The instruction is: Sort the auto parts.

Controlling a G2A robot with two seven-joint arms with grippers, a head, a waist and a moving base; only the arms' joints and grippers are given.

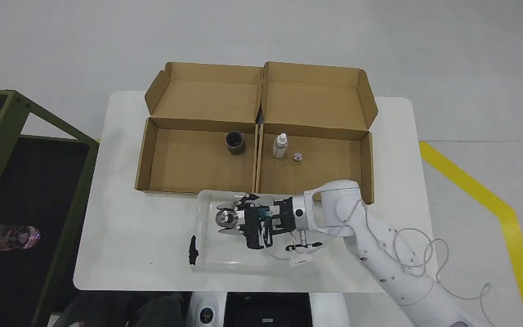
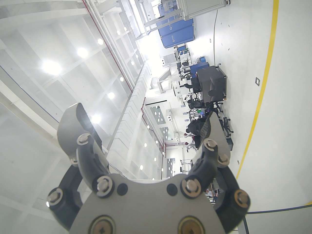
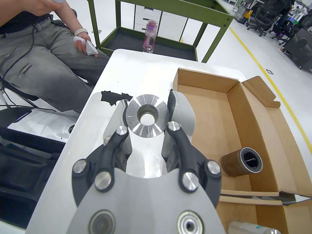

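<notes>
Tabletop (image 1: 122, 204), metal part (image 3: 157, 125) clamped in right claw (image 3: 148, 107)

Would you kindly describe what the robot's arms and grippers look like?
The right arm is white with rounded segments, a thin pale cable looping beside it and a black wrist section. Both the right gripper and left gripper have grey metal plates, silver screws, black curved links and pale fingers with dark ribbed pads.
</notes>
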